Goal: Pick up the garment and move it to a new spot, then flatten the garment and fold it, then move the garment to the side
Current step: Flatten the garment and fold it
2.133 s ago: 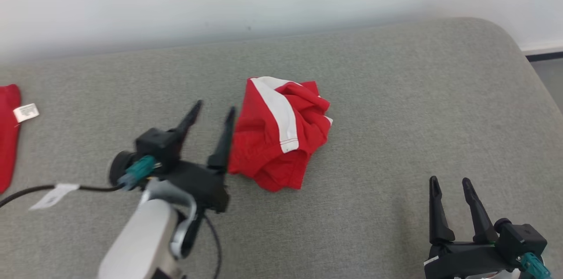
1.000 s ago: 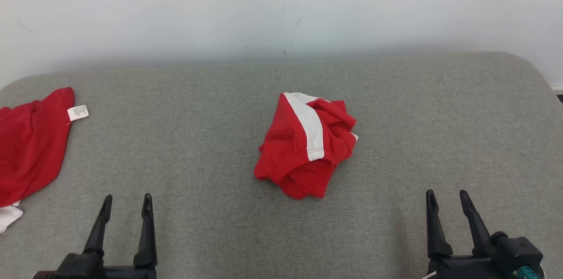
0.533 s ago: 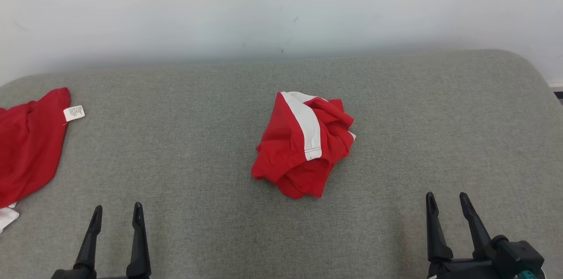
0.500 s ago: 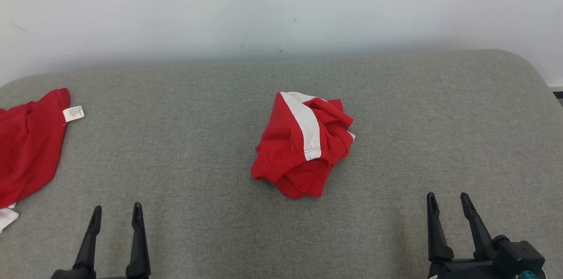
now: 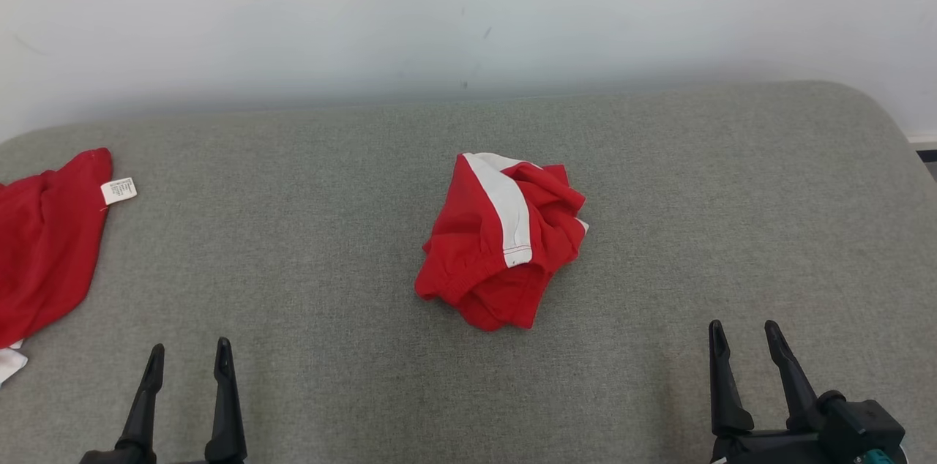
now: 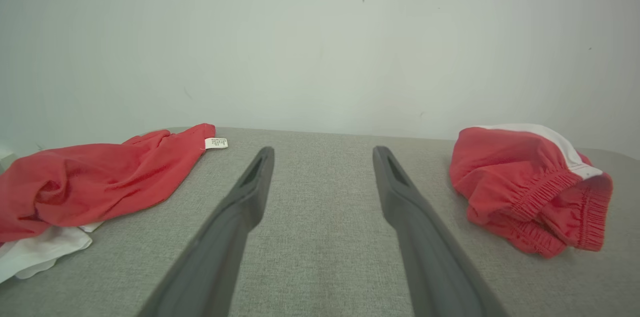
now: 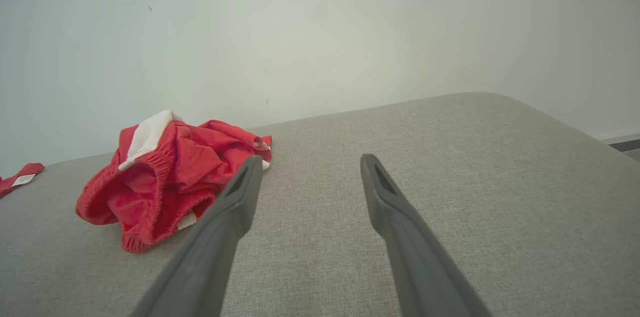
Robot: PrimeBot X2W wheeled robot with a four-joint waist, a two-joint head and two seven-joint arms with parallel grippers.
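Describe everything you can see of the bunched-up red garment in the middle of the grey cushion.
The red garment is soft cloth crumpled into a rounded heap. A broad white stripe runs over its top, and a gathered elastic hem shows at its near edge. It lies near the middle of the grey cushion, touching that alone; the left gripper and right gripper, both open, are clear of it.
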